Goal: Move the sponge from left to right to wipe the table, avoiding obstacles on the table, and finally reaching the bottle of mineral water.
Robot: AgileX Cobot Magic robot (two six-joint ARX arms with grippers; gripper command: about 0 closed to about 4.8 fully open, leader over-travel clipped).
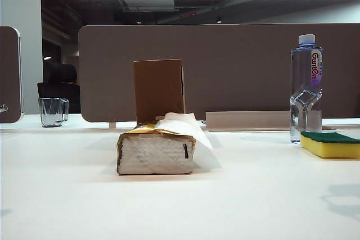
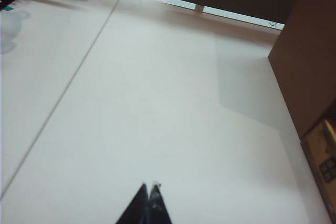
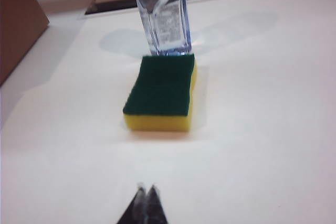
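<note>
Left pincer [image 2: 149,188]: closed, empty, above bare bench [image 2: 157,119].
Right pincer [image 3: 146,190]: closed, empty, near sponge [image 3: 161,93].
Sponge: flat on bench, green side up, touching bottle [image 3: 163,19].
Tissue pack [image 1: 156,149]: mid-bench.
Cardboard box [image 1: 158,90]: upright, behind pack.

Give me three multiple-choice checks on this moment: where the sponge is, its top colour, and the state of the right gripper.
1. Where does the yellow foam sponge lie?
A. beside the clear glass mug
B. right by the base of the clear plastic water bottle
C. on top of the brown cardboard box

2. What colour is the sponge's top layer?
A. dark green
B. red
C. white

3. How is the right gripper?
A. jaws shut on the sponge
B. jaws open over the bottle
C. jaws shut, holding nothing

Key: 1 B, the right wrist view shows them end to end; 2 A, green over yellow; 3 C, the tips meet, short of the sponge.
</note>
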